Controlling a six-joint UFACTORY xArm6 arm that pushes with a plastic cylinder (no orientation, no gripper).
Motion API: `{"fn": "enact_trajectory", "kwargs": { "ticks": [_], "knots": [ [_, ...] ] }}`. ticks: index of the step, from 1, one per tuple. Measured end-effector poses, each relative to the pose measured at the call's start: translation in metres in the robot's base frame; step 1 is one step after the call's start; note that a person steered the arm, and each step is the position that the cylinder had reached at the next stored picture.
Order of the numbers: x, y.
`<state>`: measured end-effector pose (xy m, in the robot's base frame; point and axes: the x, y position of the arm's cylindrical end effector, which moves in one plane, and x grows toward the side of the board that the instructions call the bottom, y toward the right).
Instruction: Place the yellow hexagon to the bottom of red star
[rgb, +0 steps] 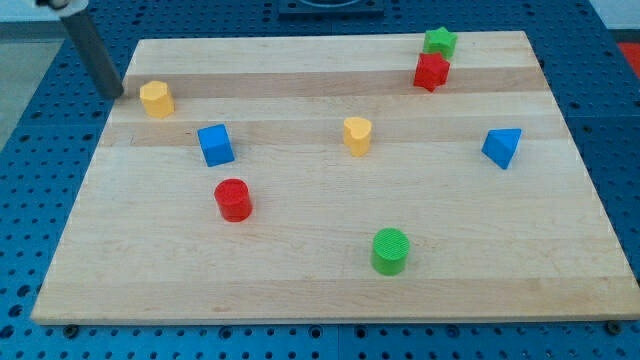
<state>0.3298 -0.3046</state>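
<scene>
Looking down through the single camera view, we are seeing a wooden board (330, 270) lying on a blue perforated table (30, 160), with 8 small blocks spread across it. We are carrying no claw at all, only a straight dark rod, so there is nothing to call wide, narrow or holding; my tip (117, 95) is sitting at the board's left edge near the view's top, just to the left of the yellow hexagon (156, 99), and we cannot tell whether the 2 are touching, though a thin gap seems to be showing. That yellow hexagon is resting near the board's upper left corner, well apart from the red star (431, 72), which is standing far across at the view's upper right. A green star (439, 41) is sitting just above the red star, touching it or very nearly so. Below and to the right of the hexagon, a blue cube (215, 145) is lying, and beneath that a red cylinder (233, 200) is standing. Near the board's middle we are seeing another yellow block (357, 135), its shape hard to make out. A blue triangular block (502, 147) is sitting toward the view's right, and a green cylinder (390, 251) is standing alone near the view's bottom.
</scene>
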Motion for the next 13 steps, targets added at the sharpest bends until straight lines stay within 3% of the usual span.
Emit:
{"fn": "enact_trajectory", "kwargs": {
  "ticks": [2, 11, 13],
  "knots": [
    [0.001, 0.003],
    [-0.018, 0.33],
    [-0.007, 0.36]
  ]
}}
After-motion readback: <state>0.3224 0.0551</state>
